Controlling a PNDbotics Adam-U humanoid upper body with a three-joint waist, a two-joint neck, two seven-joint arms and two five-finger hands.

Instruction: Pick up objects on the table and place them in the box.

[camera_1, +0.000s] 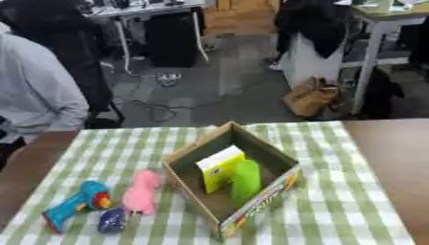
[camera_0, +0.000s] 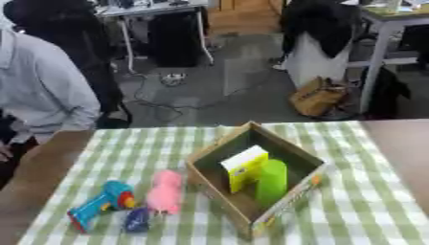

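Lying near surface's front-left corner: pink toy (camera_0: pixel 165 192), blue toy (camera_0: pixel 100 204), small dark-blue object (camera_0: pixel 137 219), all left of box (camera_0: pixel 209 178). Neither hand visible; fingers' state unknown. Left arm likely nearer.

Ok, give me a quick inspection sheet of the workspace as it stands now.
Surface: wooden table under a green checked cloth.
Job's things: open cardboard box holding a yellow and white carton and a green item. Left of it on the cloth lie a pink toy, a blue toy with an orange part and a small dark blue thing.
Clutter: nothing seen on the table.
Robot hands: neither in view.
Cables: wires and a power strip on the floor beyond the table.
Surroundings: brown bag on the floor, desks, a person at the far left edge.
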